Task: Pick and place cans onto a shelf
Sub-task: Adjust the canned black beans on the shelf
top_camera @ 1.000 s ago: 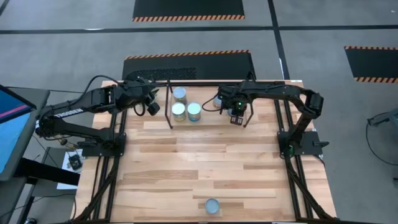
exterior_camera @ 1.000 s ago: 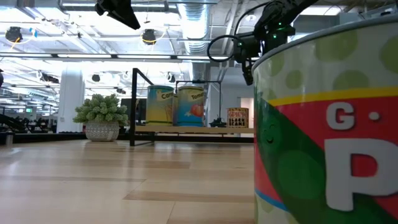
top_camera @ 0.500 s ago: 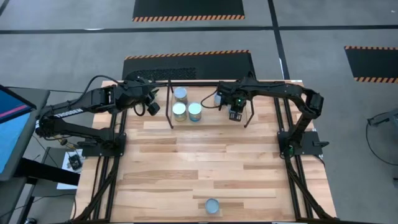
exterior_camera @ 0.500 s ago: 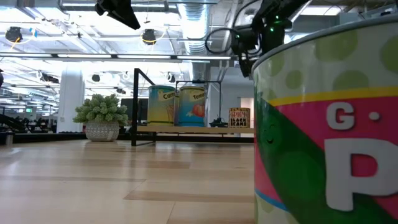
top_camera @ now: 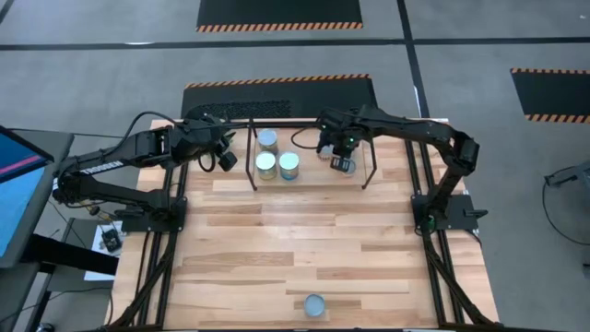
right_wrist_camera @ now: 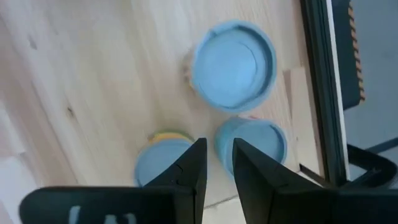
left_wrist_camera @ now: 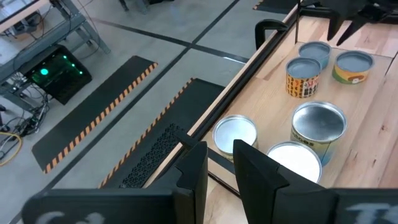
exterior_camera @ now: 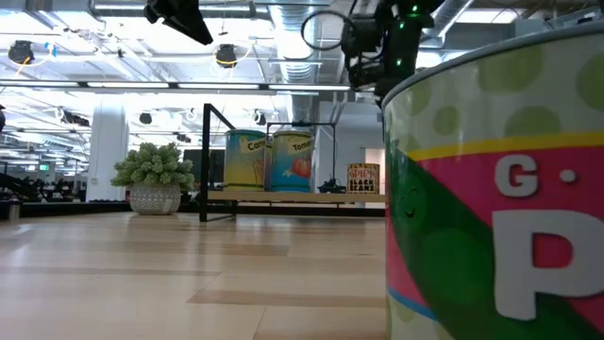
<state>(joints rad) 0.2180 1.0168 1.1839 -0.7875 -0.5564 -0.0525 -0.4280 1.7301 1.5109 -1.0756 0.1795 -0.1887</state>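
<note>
The right tool point(top_camera: 341, 159) hangs over the right end of the shelf point(top_camera: 309, 180), its fingers narrow with nothing between them, directly above a tight trio of small cans point(right_wrist_camera: 233, 57) that sit touching or nearly touching on the shelf board. Three taller cans point(top_camera: 277, 164) stand near the shelf's left end, and one last can point(top_camera: 314, 305) waits well away from the shelf at the near edge of the tabletop. The risk, as I judge it, is a sideways sweep or drop over that trio clipping a rim and tipping a can, or catching the shelf's thin rail. The left tool point(top_camera: 228, 159) waits just beyond the shelf's left end, fingers narrow and empty.
</note>
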